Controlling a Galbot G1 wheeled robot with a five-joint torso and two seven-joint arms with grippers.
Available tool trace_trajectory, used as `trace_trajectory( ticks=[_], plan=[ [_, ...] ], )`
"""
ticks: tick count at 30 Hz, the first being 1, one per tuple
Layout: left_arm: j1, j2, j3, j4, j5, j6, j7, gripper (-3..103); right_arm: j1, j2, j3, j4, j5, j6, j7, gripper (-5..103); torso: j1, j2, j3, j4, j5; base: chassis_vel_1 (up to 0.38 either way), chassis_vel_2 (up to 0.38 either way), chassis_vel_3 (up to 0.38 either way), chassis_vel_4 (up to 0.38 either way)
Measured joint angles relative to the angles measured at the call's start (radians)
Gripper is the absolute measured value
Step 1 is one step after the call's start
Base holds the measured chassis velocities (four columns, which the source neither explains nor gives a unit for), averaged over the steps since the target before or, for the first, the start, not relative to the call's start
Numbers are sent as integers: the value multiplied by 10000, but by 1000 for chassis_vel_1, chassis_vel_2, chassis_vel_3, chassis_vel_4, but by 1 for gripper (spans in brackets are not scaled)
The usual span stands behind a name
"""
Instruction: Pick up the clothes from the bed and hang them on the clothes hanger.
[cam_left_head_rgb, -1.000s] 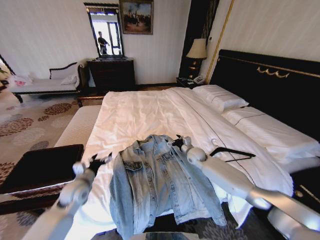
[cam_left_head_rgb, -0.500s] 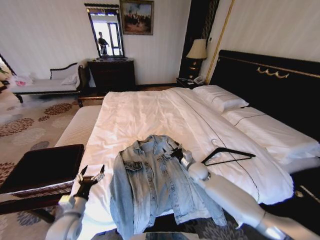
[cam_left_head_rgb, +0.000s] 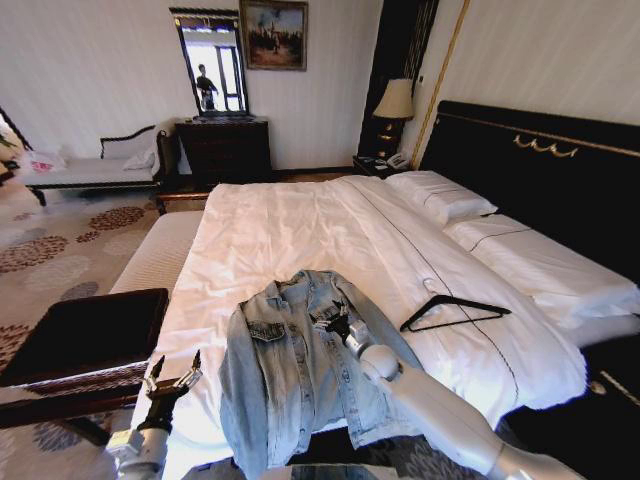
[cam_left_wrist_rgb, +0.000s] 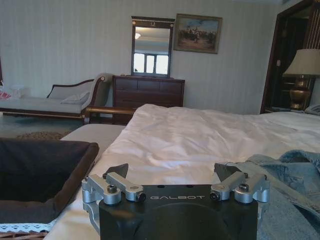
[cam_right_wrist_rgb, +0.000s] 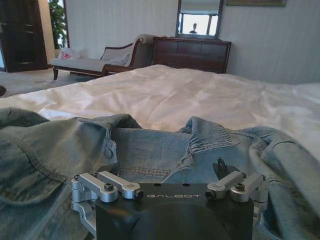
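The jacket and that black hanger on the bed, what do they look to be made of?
The jacket looks like faded light-blue denim: visible seams, stitching and a metal button near the collar. The hanger is thin, black and smooth, probably metal or plastic; the pictures cannot settle which. The bed under them has soft white cloth with creases.

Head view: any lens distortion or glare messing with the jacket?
Head view: wide-angle bend, headboard and walls lean; bright window in the mirror, no glare on the denim jacket. Right wrist view: collar sharp, right claw open.
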Motion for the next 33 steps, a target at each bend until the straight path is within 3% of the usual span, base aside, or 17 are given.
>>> trace_trajectory(
  ticks=[3, 7, 13, 20, 29, 33],
  plan=[
    [-35, -116, 32, -134, 38, 47, -37, 98, 243, 465, -38, -326, 292, -133, 124, 100, 0, 0, 0, -1, -1, 0, 0, 0, 0],
    [-18, -258, 158, -420, 176, 179, -93, 98, 751, 1618, -64, -1367, 581, -246, 366, 100, 1, -1, 0, 7, 1, 0, 0, 0, 0],
    [-117, -235, 314, -505, 311, 276, -197, 98, 1186, 2315, 94, -2451, 459, -271, 652, 100, 1, -2, 1, 1, 1, 0, 0, 0, 0],
    [-125, -237, 445, -528, 384, 298, -223, 98, 1261, 2378, 317, -2956, 163, -268, 888, 100, 1, -2, 1, 0, 1, 0, 0, 0, 0],
    [-125, -235, 468, -518, 385, 313, -242, 98, 1484, 2519, 150, -3272, 452, -301, 773, 102, 1, -2, 1, 3, 3, 0, 0, 0, 0],
    [-87, -225, 451, -564, 377, 326, -252, 98, 1748, 2795, 25, -4037, 299, -283, 794, 86, 1, -1, 0, 3, 2, 0, 0, 0, 0]
  ],
)
